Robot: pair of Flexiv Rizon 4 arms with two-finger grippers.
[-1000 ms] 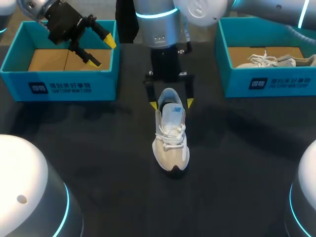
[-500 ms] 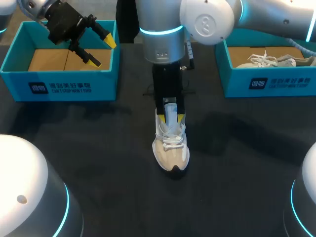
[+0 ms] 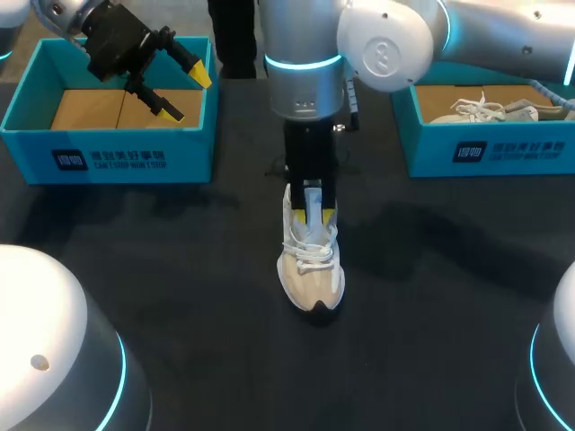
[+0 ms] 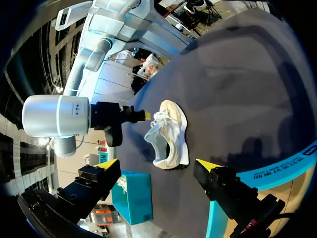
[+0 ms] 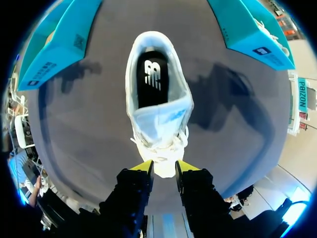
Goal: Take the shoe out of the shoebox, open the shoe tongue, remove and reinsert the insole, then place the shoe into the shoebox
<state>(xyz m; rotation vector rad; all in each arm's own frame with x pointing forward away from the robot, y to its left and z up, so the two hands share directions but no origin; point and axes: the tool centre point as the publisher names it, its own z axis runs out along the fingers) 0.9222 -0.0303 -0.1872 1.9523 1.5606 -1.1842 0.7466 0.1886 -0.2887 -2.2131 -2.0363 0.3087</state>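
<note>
- Two claws are in view. The left claw (image 3: 185, 93) hangs over the left shoebox (image 3: 108, 154), and the right claw (image 3: 311, 215) is at the shoe (image 3: 311, 269) in the middle of the worktop (image 3: 180, 269).
- Shoe position: it stands upright on its sole on the dark worktop, between the two shoeboxes and apart from both. The toe points toward the robot and the heel toward the far edge.
- Right claw state: it points straight down with its fingers drawn in to a narrow gap. One finger sits on each side of the tongue (image 5: 163, 121), at the top of the laces (image 3: 310, 250), and the claw grips the shoe there. In the right wrist view, white upper fills the gap between the yellow tips.
- Shoe interior: the black insole (image 5: 151, 79) lies flat inside, visible through the opening behind the tongue.
- Left claw state: its fingers are spread wide with nothing between them. It is tilted above the right-hand end of the left shoebox.
- Left shoebox: blue and open-topped, with brown cardboard (image 3: 90, 109) on its floor.
- Right shoebox (image 3: 485, 148): blue and open-topped, at the far right of the worktop. A second pale shoe (image 3: 503, 109) lies in it.
- Right arm: it enters from the right and reaches past the middle to the shoe.
</note>
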